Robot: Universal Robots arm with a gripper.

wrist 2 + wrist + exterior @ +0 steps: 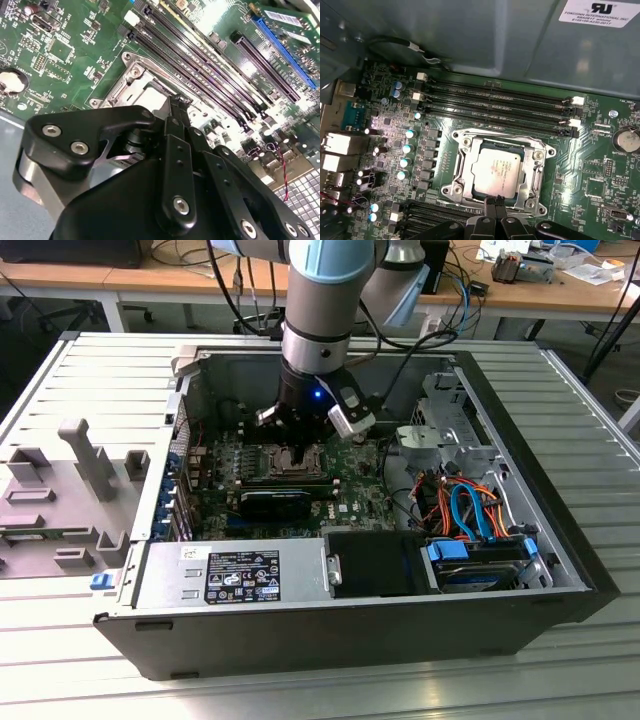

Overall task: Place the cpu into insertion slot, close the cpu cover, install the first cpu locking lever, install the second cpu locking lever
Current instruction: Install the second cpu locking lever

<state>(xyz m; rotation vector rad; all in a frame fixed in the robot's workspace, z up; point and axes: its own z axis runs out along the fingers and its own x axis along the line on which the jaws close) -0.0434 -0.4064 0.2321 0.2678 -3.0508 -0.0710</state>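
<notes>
Gripper [495, 201] fingertips pinched together with nothing between them, sitting at the edge of the insertion slot [498, 172] on the motherboard [600, 175]. CPU [497, 170] is seated in the slot, and the cpu cover [465, 162] lies flat around it. Memory slots [495, 102] run just beside the socket; in the exterior view the arm [325, 300] reaches down into the open PC case [540, 430].

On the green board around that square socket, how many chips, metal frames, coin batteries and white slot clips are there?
Silvery square cpu chip: 1
Thin silvery square cpu cover frame: 1
Round silvery coin battery: 1
White end clips on the long black memory slots: at least 5
Total: at least 8
</notes>
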